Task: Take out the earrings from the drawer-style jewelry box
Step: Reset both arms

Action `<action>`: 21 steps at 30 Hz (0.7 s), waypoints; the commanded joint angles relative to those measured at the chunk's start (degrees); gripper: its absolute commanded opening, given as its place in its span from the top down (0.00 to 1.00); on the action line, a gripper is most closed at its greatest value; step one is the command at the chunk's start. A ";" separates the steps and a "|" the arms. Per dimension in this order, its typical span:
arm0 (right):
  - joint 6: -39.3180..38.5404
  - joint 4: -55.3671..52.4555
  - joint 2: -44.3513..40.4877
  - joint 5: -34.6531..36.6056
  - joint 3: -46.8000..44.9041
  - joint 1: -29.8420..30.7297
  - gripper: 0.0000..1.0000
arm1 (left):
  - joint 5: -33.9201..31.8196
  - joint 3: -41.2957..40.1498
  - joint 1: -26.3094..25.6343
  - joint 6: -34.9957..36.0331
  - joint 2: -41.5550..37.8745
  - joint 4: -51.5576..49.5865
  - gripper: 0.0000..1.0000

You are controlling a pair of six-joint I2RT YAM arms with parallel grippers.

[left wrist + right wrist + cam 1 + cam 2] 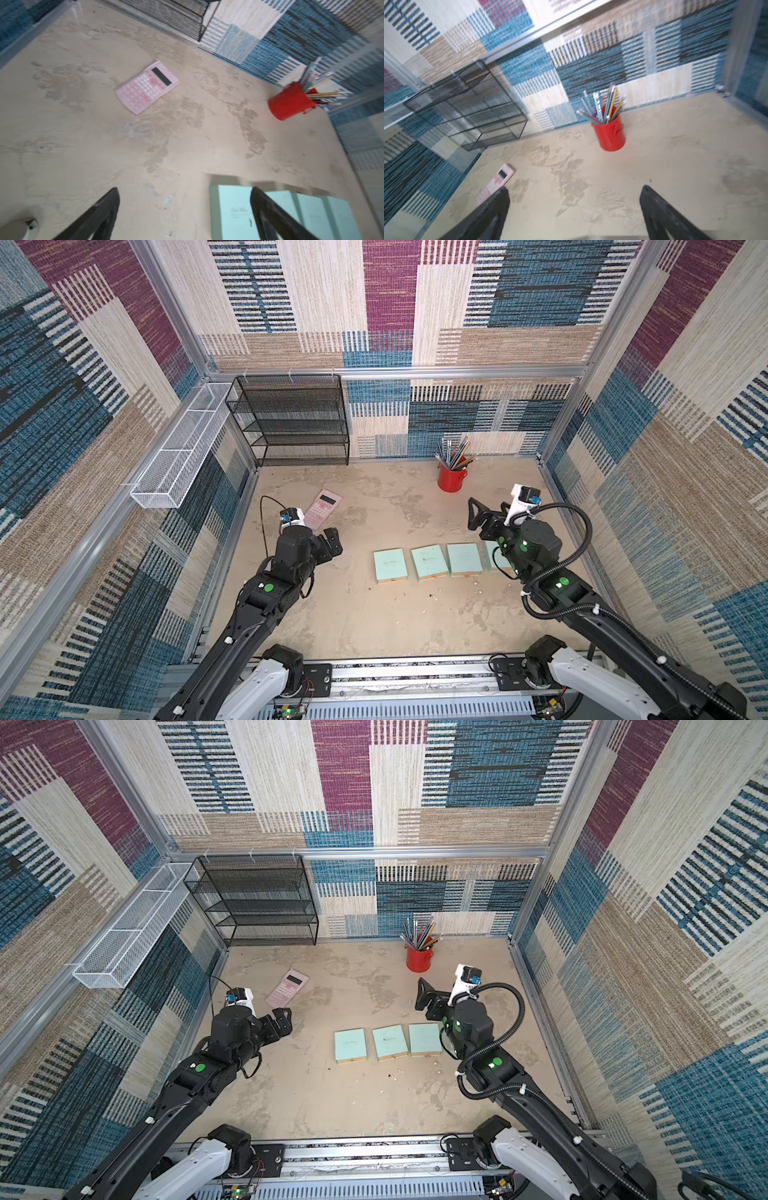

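earrings (473, 583): tiny whitish specks scattered on the bare bench (332, 626), just on the near side of the box row; too small to make out further.
jewelry boxes (389, 564): four mint-green boxes side by side, right of centre; the right arm partly hides the rightmost.
left gripper (184, 191): spread wide, empty, above the bench left of the boxes.
right gripper (575, 189): spread wide, empty, raised beyond the rightmost box.
pink calculator (323, 509): far left.
red pencil cup (452, 479): far right.

Pink calculator (323, 509), red cup (452, 480) (pencils (455, 454) inside), mesh shelf (291, 423).
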 commanded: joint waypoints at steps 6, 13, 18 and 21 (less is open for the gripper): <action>-10.10 23.44 -4.67 -2.52 -16.04 -15.14 0.01 | -19.16 -12.01 1.36 11.66 7.42 29.09 0.02; -6.70 32.33 7.48 -18.04 -20.85 -29.77 0.01 | -19.01 -9.30 1.88 20.10 16.58 38.67 0.01; -4.84 38.18 14.69 -20.07 -22.71 -34.58 0.01 | -19.45 -9.29 3.09 29.97 22.88 47.38 0.01; -5.06 42.47 18.24 -19.74 -24.00 -36.37 0.01 | -14.85 -9.57 3.64 33.02 24.71 50.30 0.02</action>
